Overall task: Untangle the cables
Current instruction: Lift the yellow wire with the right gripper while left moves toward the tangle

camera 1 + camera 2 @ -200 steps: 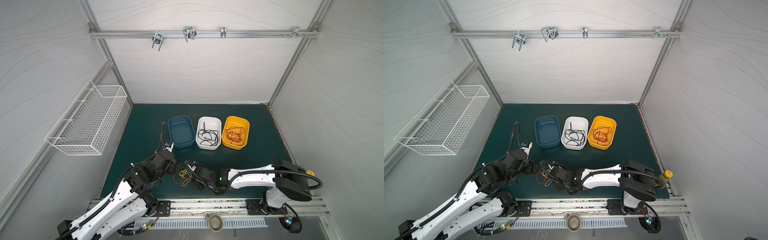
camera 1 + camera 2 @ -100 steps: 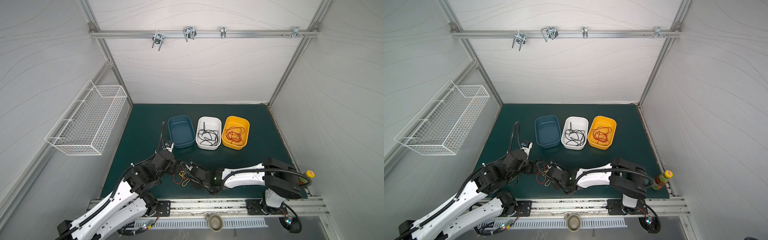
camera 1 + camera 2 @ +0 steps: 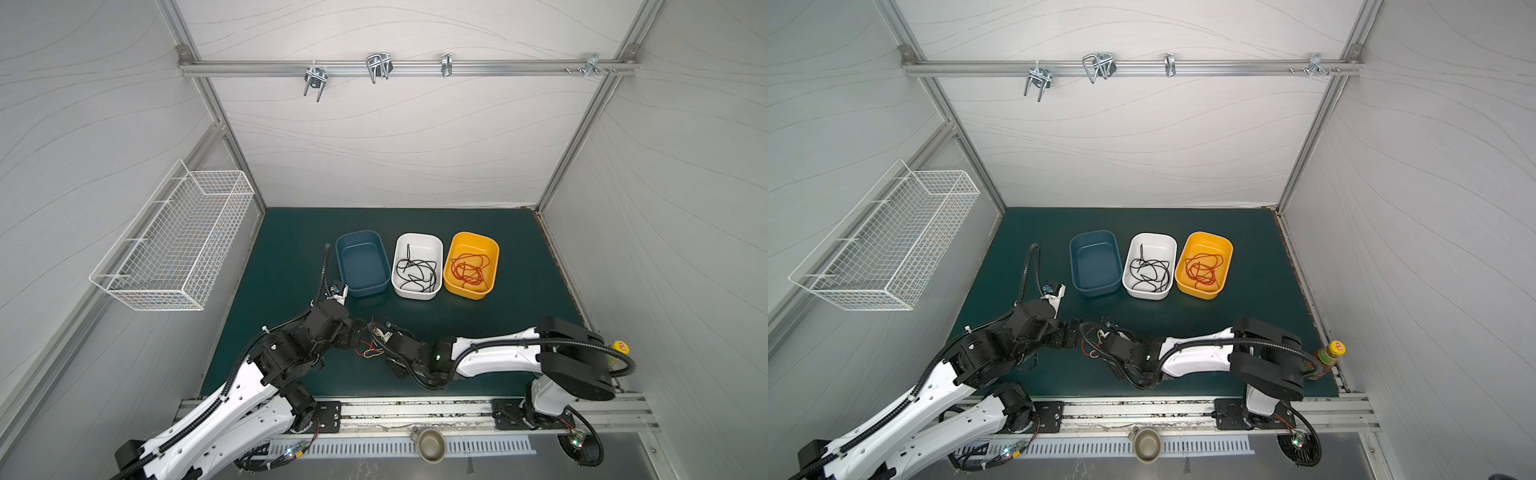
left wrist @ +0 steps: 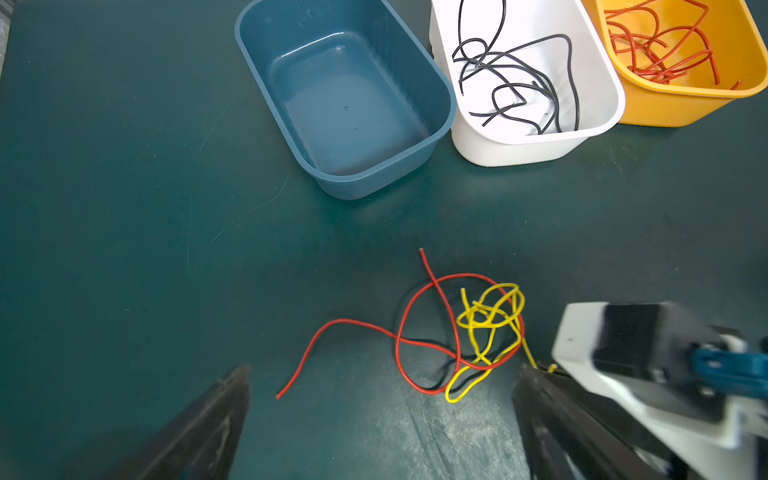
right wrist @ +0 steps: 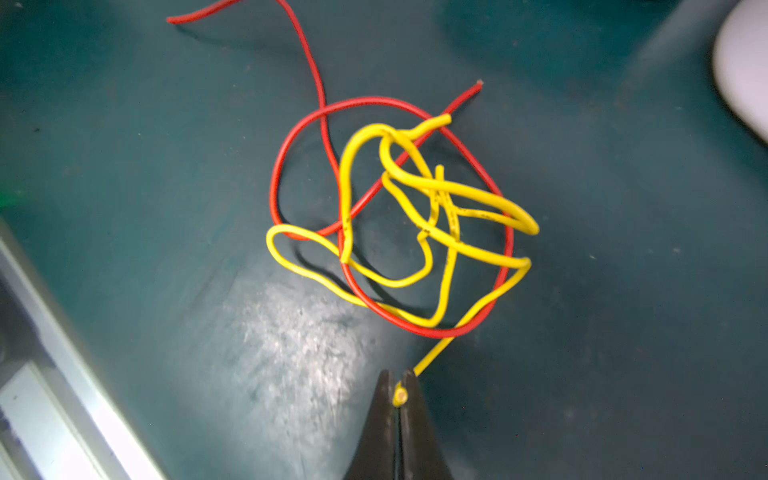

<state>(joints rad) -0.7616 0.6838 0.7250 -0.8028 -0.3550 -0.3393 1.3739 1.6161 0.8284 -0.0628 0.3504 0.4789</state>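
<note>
A yellow cable and a red cable lie knotted together on the green mat, between my two grippers in both top views. My right gripper is shut on one end of the yellow cable, low on the mat. My left gripper stands wide open just short of the tangle, holding nothing; the red cable trails toward it. More black cables lie in the white tub. Red cables lie in the orange tub.
An empty blue tub stands left of the white one, close behind the left arm. A wire basket hangs on the left wall. A bottle stands at the mat's right edge behind the right arm. A metal rail runs along the front.
The right arm has reached further left to the tangle and its jaws have closed on the yellow cable's end. The left arm has not moved.
</note>
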